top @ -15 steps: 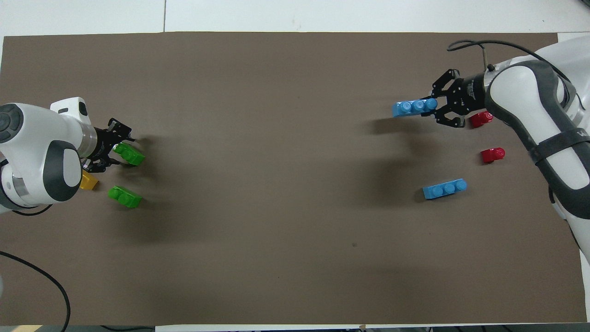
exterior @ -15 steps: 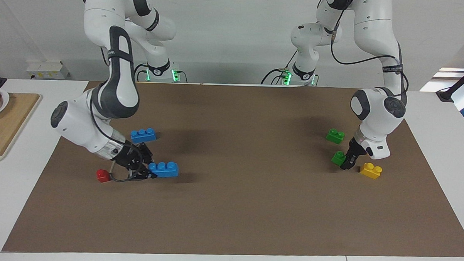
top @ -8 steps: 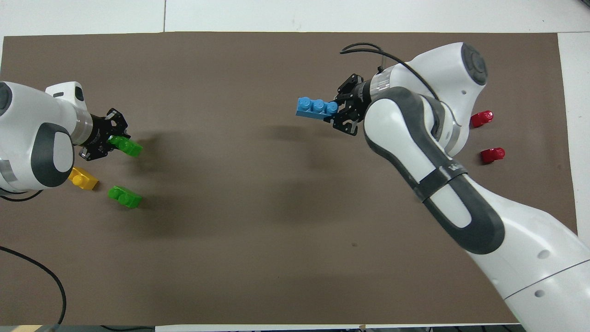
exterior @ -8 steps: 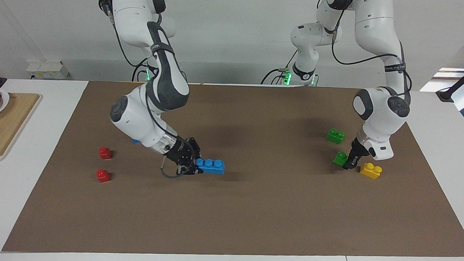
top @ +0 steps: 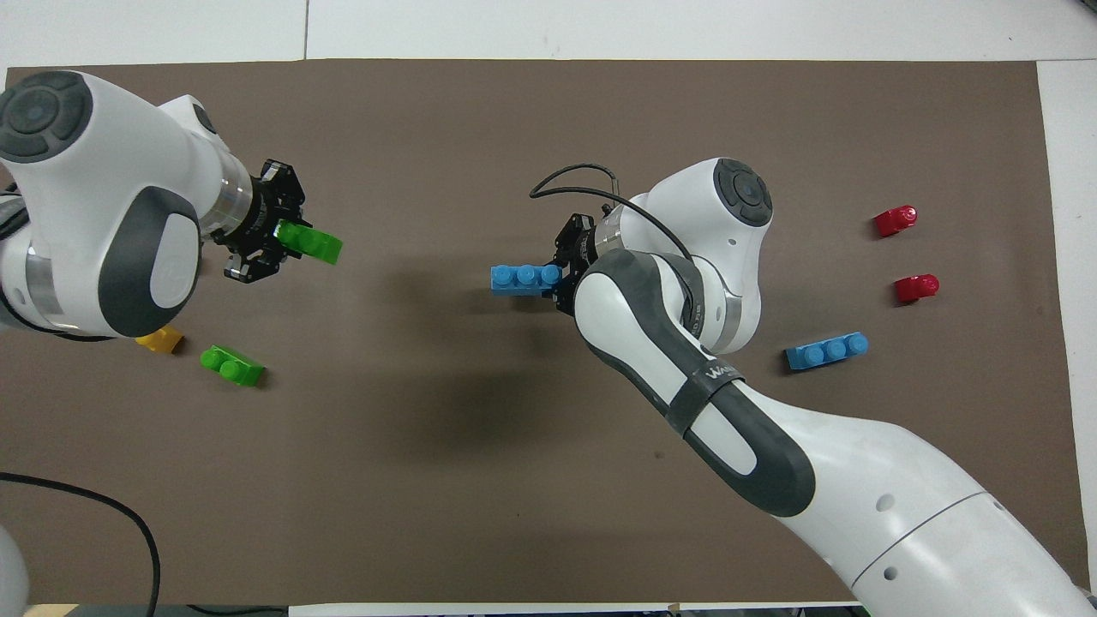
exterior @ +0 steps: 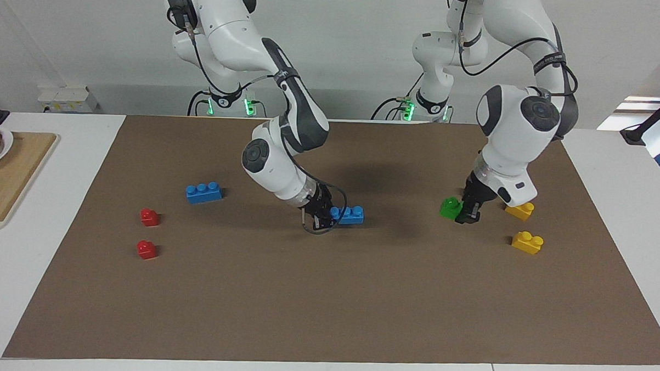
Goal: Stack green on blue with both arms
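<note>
My right gripper [exterior: 331,214] is shut on one end of a blue three-stud brick [exterior: 351,214] and holds it level, low over the middle of the brown mat; both also show in the overhead view, the gripper [top: 557,278] and the brick [top: 521,278]. My left gripper [exterior: 462,210] is shut on a green two-stud brick [exterior: 449,208] and holds it well above the mat, toward the left arm's end; overhead they show as the gripper [top: 284,238] and the brick [top: 314,245]. A second blue brick [exterior: 204,192] [top: 827,351] and a second green brick [top: 231,366] lie on the mat.
Two red one-stud bricks [exterior: 149,217] [exterior: 146,250] lie toward the right arm's end of the mat. Two yellow bricks [exterior: 520,210] [exterior: 527,242] lie by the left gripper. A wooden board [exterior: 12,180] with a plate sits off the mat.
My right gripper has carried the blue brick from the right arm's end to the mat's middle. My left gripper has lifted the green brick and moved it toward the middle.
</note>
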You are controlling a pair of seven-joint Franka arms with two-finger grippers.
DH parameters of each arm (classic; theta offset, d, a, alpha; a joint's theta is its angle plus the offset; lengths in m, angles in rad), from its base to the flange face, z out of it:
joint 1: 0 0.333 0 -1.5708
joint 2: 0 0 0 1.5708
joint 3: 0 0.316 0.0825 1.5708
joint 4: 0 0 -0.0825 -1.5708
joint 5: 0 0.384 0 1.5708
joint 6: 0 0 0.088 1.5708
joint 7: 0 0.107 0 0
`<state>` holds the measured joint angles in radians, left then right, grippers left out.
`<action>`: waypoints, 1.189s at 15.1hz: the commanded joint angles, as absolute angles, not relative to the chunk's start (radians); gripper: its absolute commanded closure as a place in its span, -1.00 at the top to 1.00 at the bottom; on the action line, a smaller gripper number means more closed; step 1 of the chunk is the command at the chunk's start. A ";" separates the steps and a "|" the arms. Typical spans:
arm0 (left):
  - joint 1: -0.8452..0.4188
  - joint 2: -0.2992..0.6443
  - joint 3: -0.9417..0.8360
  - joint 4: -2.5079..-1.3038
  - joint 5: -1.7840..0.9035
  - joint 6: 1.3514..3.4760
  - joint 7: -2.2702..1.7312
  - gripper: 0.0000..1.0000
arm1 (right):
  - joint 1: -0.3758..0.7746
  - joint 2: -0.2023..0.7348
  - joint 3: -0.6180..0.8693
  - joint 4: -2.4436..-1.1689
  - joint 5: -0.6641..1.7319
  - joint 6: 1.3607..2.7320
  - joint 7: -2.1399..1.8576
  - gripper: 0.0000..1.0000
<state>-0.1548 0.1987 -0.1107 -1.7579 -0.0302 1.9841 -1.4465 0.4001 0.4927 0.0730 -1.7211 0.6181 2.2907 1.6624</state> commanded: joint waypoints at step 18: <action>-0.541 0.271 -0.095 -1.859 0.066 2.238 -2.244 -1.00 | 0.437 0.485 0.072 -1.905 0.641 2.559 1.577 -1.00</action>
<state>-0.5065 0.2334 -0.1115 -1.8609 0.0165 2.1923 -2.1706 0.4313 0.4735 0.0779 -1.8725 0.6183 2.5157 1.6052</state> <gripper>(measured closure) 0.656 0.652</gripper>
